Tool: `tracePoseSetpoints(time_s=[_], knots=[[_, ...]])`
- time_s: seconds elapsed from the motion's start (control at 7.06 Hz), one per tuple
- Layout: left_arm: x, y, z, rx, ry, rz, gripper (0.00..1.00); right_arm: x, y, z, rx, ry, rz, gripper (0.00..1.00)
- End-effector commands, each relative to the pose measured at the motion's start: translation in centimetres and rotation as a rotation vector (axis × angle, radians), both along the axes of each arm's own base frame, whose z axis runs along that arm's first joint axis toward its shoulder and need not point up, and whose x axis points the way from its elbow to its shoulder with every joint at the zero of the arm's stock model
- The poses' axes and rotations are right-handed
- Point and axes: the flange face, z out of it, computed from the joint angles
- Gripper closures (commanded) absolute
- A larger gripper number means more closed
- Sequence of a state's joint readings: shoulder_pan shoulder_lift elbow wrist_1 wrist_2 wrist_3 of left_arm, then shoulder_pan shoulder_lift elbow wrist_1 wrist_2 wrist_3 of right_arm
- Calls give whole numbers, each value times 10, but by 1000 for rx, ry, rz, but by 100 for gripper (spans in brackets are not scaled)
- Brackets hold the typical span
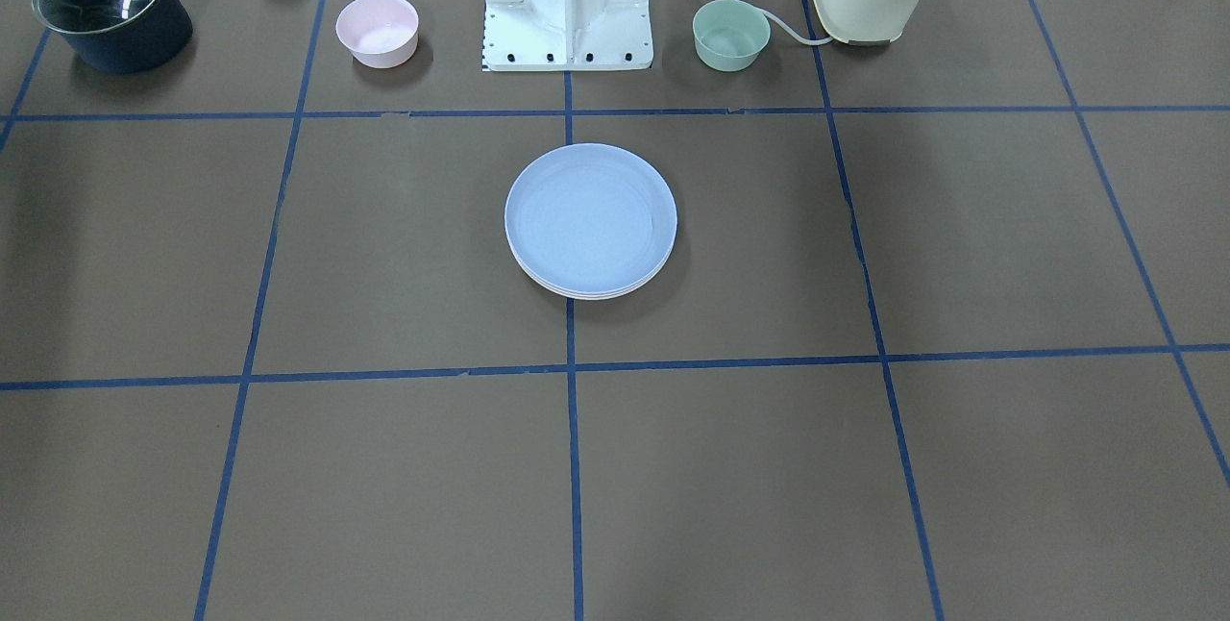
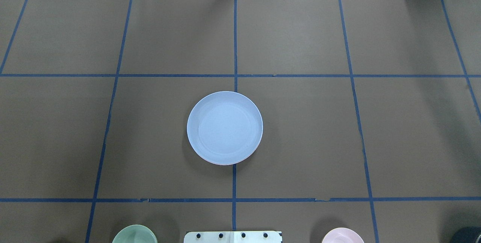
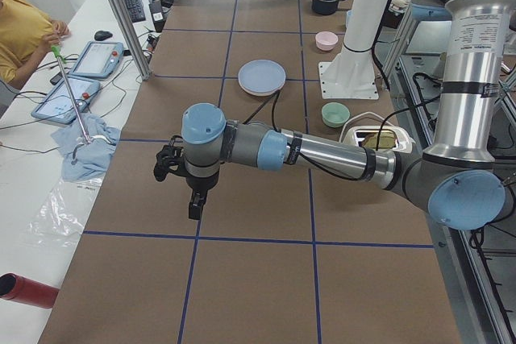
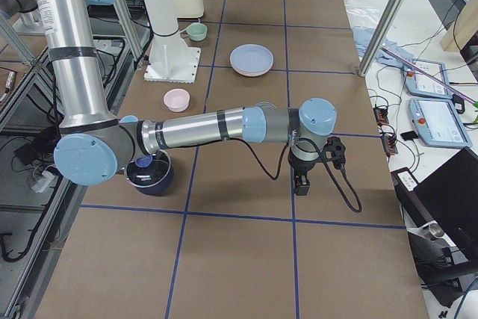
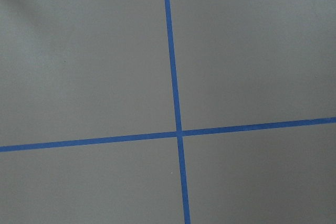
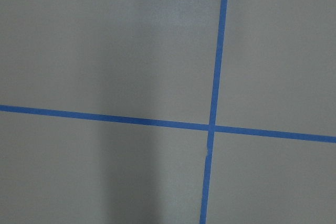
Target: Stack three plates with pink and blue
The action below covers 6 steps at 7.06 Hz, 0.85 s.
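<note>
The blue plate (image 1: 590,217) tops a stack at the middle of the tabletop (image 1: 384,467); the plates beneath (image 1: 577,293) are hidden but for thin pale rim edges, their colours hard to tell. The left end effector (image 3: 196,203) and the right end effector (image 4: 302,183) hang over bare tabletop well apart from the stack, seen only from the side, so I cannot tell whether either is wide or narrow.
</note>
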<state>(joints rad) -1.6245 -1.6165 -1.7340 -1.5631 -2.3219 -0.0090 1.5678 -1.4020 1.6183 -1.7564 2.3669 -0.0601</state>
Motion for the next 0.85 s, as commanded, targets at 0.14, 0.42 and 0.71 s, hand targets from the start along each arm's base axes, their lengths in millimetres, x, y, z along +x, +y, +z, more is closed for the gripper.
tracePoseSetpoints(time_s=[0.14, 0.42, 0.71], knots=[[0, 1, 5, -4, -9, 4, 0, 0, 0, 0, 0, 0, 0, 0], [0, 1, 5, -5, -9, 3, 0, 0, 0, 0, 0, 0, 0, 0], [3, 1, 4, 8, -8, 6, 0, -5, 0, 2, -6, 0, -6, 0]])
